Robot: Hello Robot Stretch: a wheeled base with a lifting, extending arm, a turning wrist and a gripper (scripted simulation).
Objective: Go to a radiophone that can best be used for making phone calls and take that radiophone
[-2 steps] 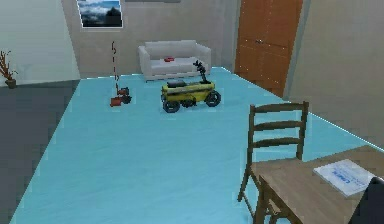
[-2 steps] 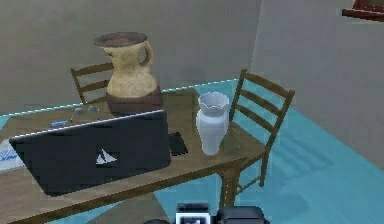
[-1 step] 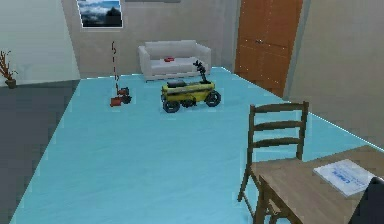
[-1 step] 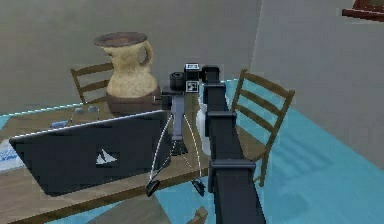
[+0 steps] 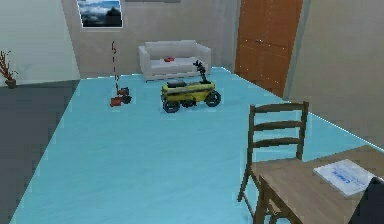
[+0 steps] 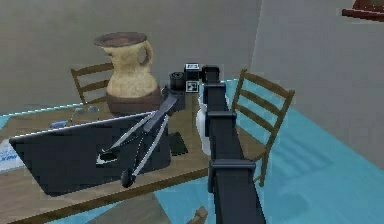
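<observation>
The arm side view's table bears a jug near the tool, its load unclear; the forward view, a sofa.

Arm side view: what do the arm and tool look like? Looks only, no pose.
Arm: a dark square bar built of stepped, nested segments. At its far end are two small white squares with black marks. Tool: a small dark body with two long, thin grey fingers that end in darker tips.
</observation>
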